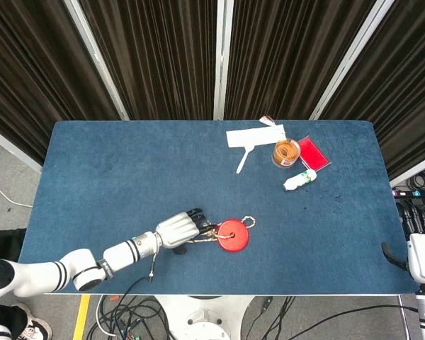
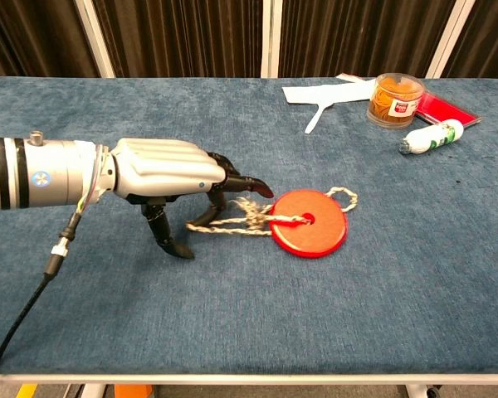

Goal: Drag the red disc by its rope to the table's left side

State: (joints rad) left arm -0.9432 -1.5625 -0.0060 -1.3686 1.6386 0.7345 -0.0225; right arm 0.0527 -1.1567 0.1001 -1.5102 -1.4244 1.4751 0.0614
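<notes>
The red disc [image 1: 231, 235] [image 2: 307, 223] lies flat near the table's front edge, a little right of centre. Its braided rope [image 1: 207, 234] [image 2: 232, 222] runs through the centre hole; a small loop shows at the disc's far right and a longer loop trails left. My left hand [image 1: 177, 229] [image 2: 170, 170] is just left of the disc, its dark fingers curled down over the left loop and hooking it, with the thumb pointing down at the cloth. My right hand [image 1: 414, 241] hangs beyond the table's right edge, fingers apart, holding nothing.
At the back right lie a white paper sheet [image 1: 253, 136], a white stick [image 1: 242, 161], a clear jar [image 1: 286, 152], a red box [image 1: 314, 151] and a small white bottle [image 1: 299, 180]. Blue cloth [image 1: 113, 177] covers the table, and cables hang below its front edge.
</notes>
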